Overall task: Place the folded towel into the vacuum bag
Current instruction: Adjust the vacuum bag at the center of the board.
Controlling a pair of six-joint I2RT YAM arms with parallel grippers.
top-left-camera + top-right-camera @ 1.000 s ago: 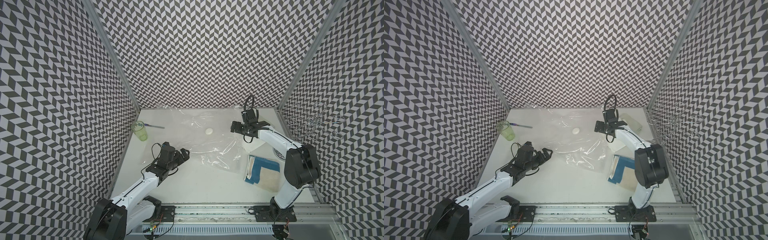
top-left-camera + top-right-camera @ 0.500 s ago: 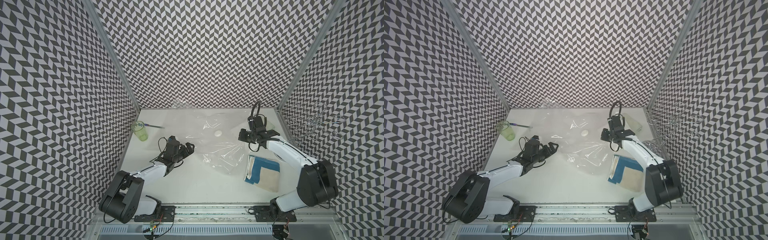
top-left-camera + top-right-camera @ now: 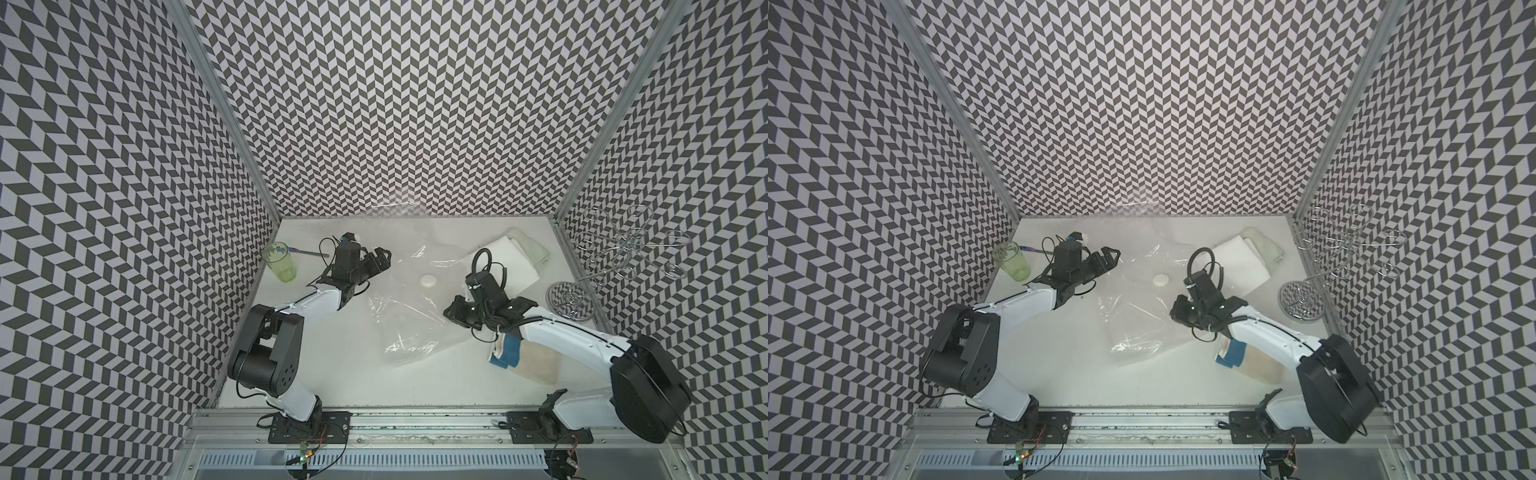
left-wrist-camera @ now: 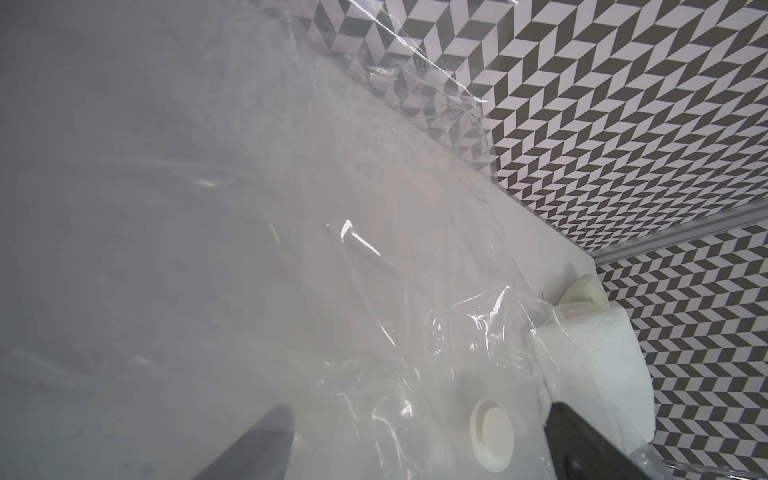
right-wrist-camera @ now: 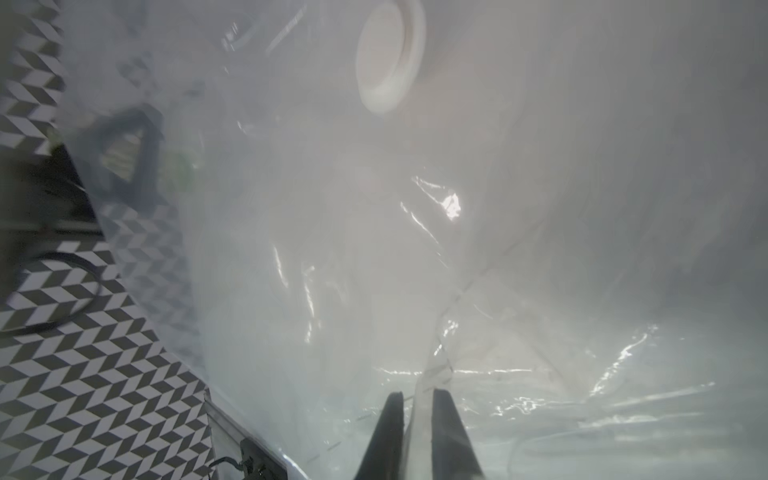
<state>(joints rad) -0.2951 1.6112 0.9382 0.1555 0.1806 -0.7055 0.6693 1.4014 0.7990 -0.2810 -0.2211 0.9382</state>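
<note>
The vacuum bag (image 3: 409, 316) is grasped only thinly by the right claw (image 5: 417, 395), the left claw (image 3: 377, 261) released, so slipping is risked.

Folded towel (image 3: 536, 368) partly under the right arm (image 3: 569, 336); vacuum bag (image 4: 291, 249) blurred grey near both wrist lenses.

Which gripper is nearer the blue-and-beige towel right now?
Right. The right gripper pinches the vacuum bag just beyond the towel; the left gripper hangs open across the bag, by the green cup.
</note>
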